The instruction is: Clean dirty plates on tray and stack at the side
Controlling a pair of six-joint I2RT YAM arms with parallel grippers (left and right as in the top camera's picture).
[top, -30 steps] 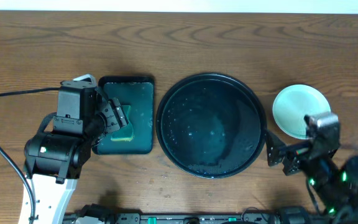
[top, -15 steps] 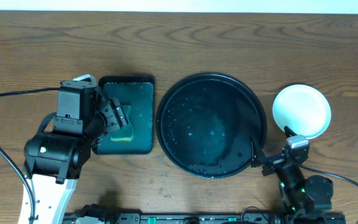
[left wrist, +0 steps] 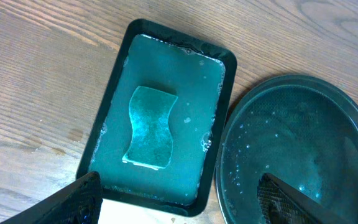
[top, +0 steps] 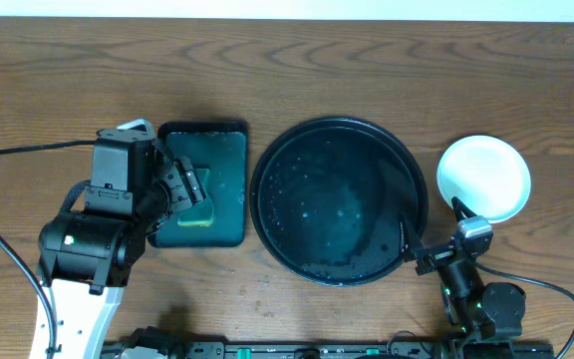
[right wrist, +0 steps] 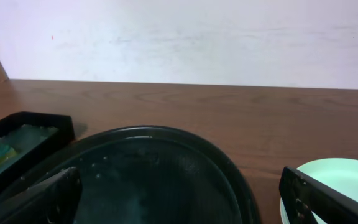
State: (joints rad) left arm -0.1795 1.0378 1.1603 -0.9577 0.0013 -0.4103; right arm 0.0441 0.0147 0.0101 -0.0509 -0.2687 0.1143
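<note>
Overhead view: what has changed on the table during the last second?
The right gripper moved down and slightly left, jaws open and empty. The plates' edges are still slightly covered. Nothing was gripped or released. The left gripper, sponge, green tray and black tray stayed put.

- Brown wooden table (top: 297,60).
- Dark green rectangular tray (top: 202,127) lies left of centre.
- Round black tray (top: 307,170) sits mid-table, just beside it.
- White plate (top: 484,178) rests toward the right edge, near the black tray.
</note>
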